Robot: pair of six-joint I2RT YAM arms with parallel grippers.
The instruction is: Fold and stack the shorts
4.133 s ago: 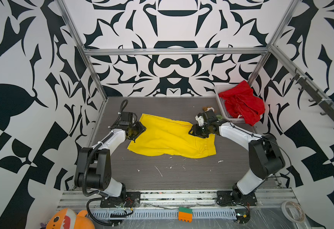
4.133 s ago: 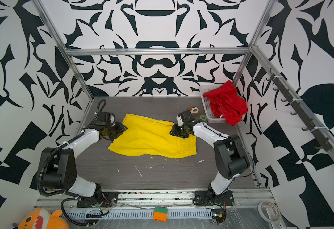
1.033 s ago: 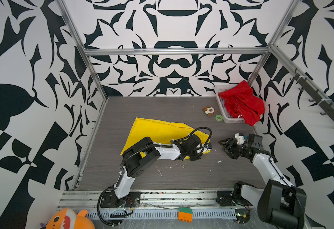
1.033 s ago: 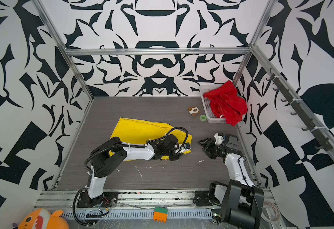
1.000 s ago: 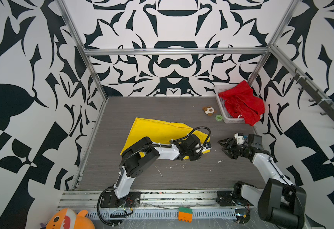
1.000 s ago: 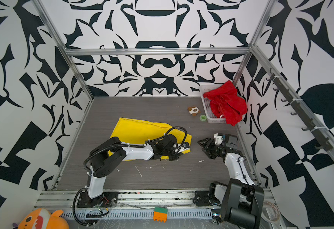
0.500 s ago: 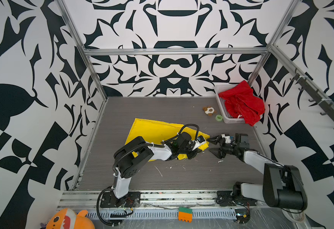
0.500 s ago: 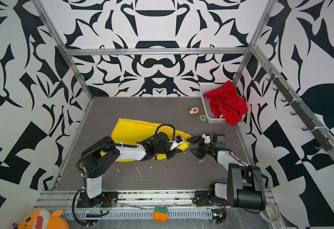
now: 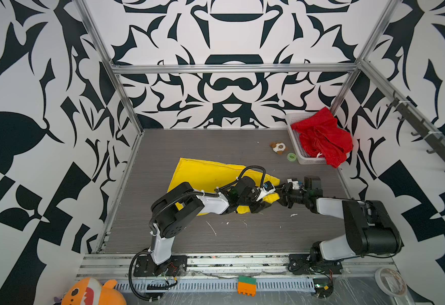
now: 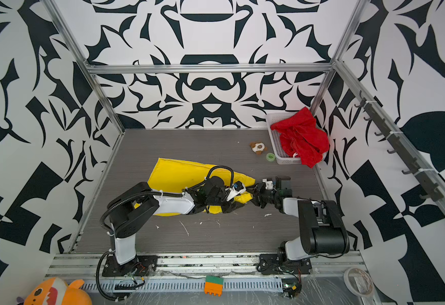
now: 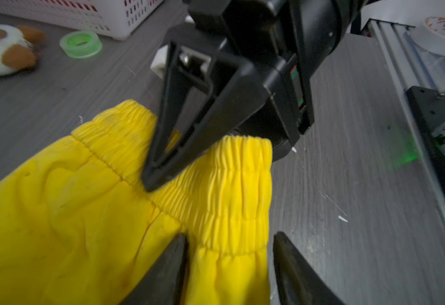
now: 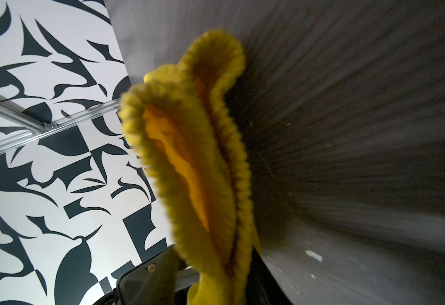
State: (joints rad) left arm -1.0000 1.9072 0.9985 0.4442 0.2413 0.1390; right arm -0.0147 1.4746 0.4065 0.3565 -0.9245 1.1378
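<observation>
The yellow shorts (image 9: 205,174) lie on the grey, stripy tabletop (image 9: 189,142), to the left of the white basket (image 9: 295,142) and nearer to us, well apart from it. They are thin and smooth and folded into a long, pointed shape. The end toward the basket has a crinkly, stretchy band. The right tool (image 11: 152,177) is closing two black, pointy fingers around that band. The left tool (image 11: 229,236) has its fingers spread, with the band lying loose between them. The red shorts (image 9: 321,134) sit crumpled in the holey plastic basket, spilling over its edge.

Robot test cell (a lab rig); patterned walls (image 9: 232,39); aluminium frame (image 9: 232,68).
</observation>
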